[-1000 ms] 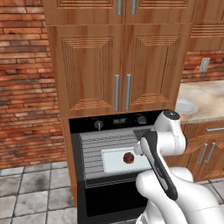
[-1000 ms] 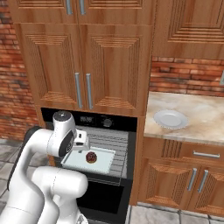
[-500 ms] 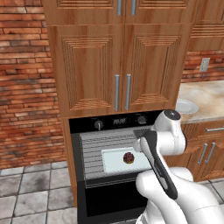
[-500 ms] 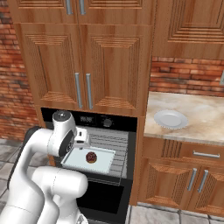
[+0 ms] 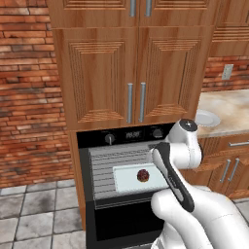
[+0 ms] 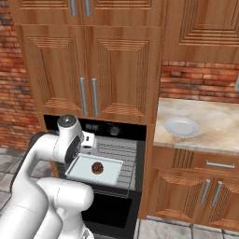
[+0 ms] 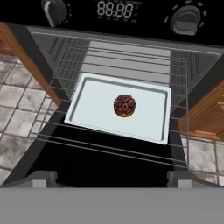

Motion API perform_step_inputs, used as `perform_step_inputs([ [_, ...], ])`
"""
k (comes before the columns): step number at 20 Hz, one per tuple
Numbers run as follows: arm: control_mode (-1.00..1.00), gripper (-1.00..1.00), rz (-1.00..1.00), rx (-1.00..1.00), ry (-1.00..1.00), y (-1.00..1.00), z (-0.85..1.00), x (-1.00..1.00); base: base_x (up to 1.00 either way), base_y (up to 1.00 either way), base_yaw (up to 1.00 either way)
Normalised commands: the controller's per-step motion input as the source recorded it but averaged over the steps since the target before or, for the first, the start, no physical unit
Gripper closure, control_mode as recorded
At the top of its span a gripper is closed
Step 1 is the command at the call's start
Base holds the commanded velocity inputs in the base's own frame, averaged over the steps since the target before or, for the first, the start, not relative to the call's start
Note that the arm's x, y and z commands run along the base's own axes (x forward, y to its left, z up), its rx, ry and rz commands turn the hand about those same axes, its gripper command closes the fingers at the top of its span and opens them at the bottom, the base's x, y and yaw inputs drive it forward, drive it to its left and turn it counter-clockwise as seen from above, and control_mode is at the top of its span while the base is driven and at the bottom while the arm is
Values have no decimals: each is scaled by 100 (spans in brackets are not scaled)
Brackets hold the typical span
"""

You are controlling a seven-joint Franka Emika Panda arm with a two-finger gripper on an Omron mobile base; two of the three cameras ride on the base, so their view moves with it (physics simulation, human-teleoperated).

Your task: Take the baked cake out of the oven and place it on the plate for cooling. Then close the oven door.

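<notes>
The gripper [image 7: 112, 177] is held spread wide with nothing between its two fingertips [image 7: 41, 177], which rise at the bottom of the hand view, apart from everything in front of them. In the base views the hand is poised in front of the oven [image 5: 127, 187], level with its open cavity. The oven door [image 7: 87, 168] is seen let down flat below the cavity, its black panel lying nearest the hand. Past it a wire rack [image 7: 118, 144] is drawn out over the door, and a pale square tray [image 7: 94, 109] is carried on that rack. The cake [image 7: 124, 105], a small brown lump, is set on the tray, slightly toward its right edge and well inside the rim. Behind the tray the grey ribbed back wall is seen, and above it the black control panel with two round knobs [image 7: 186, 19] and a digital display [image 7: 116, 8]. Farther off, the plate [image 6: 182, 126] is laid on the stone counter [image 6: 219, 126] to the right of the oven, near the counter's left edge, with nothing on it.
</notes>
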Motion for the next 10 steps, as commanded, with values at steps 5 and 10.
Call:
perform_step_inputs([
  [5,-100,-100,-3,0,-2,0,-10,21,0,0,0],
  [10,-100,-100,-2,0,-3,0,-8,18,0,0,0],
])
